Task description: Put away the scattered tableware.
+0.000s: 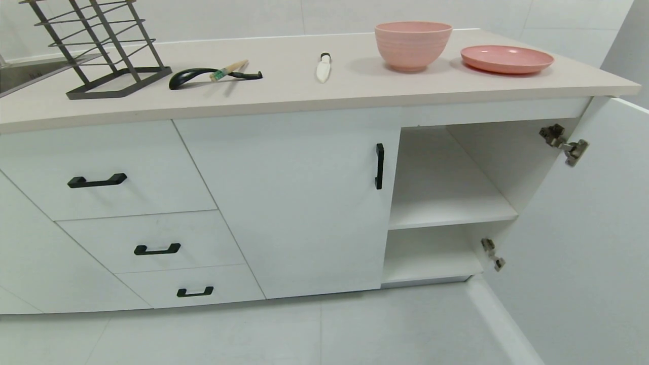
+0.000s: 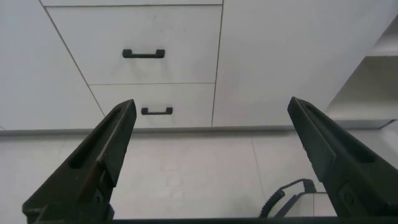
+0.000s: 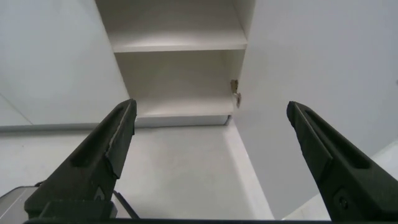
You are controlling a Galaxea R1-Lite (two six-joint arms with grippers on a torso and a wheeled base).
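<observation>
Pink bowl [image 1: 413,44]: sitting upright toward the right end of the beige countertop [image 1: 304,99].
Pink plate [image 1: 507,58]: lying flat just beside the bowl. Both are resting above the open cupboard, which I am judging to be where they belong.
White small utensil [image 1: 323,67]: lying alone at mid-counter.
Black ladle [image 1: 195,76] and wooden-handled brush [image 1: 229,70]: lying crossed, just beside the dark wire rack [image 1: 101,50], which is standing next to the sink [image 1: 25,73].
Cupboard door [image 1: 583,243]: hanging wide open and baring two white shelves [image 1: 446,208].
Drawers [image 1: 152,230]: sitting shut.
Left pincer [image 2: 211,106]: I am holding it low before the lower drawers, jaws spread wide, gripping nothing.
Right pincer [image 3: 211,106]: likewise gaping and empty, facing the open shelves and seemingly ready to begin.
Room: pale tiled floor [image 1: 253,334] and white wall [image 1: 253,17].
</observation>
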